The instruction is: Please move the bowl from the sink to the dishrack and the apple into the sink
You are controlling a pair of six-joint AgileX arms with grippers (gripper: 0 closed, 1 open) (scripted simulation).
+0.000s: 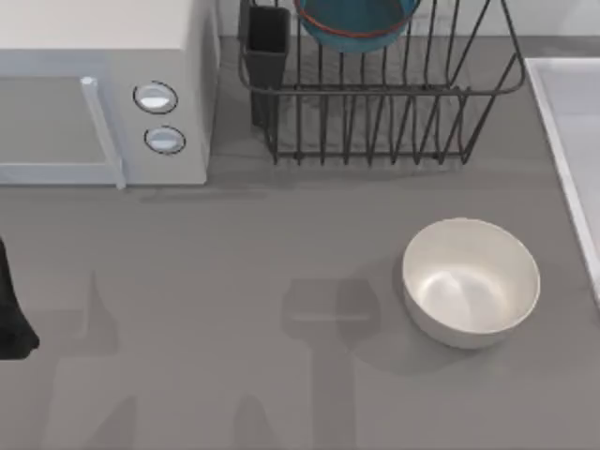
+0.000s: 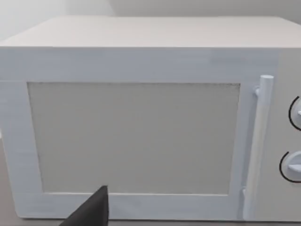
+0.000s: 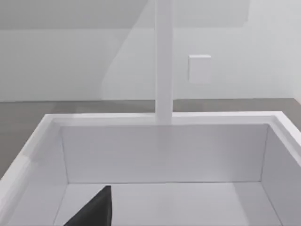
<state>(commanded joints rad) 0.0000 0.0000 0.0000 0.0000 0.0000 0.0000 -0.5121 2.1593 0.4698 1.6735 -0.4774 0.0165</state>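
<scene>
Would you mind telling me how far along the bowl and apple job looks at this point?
The first half looks done: the bowl sits in the dishrack at the table's back. Nothing appears to be in hand. The right wrist view looks into the sink, whose visible part holds no apple, so that half cannot be confirmed as done. The left arm waits at the table's left edge, facing the microwave. The white bowl stands untouched.

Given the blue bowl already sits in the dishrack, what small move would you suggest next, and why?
Probably locate the apple first. The bowl already rests in the dishrack, so the apple remains. The right wrist view looks into the sink, so lifting that arm back to scan the table seems sensible.
</scene>
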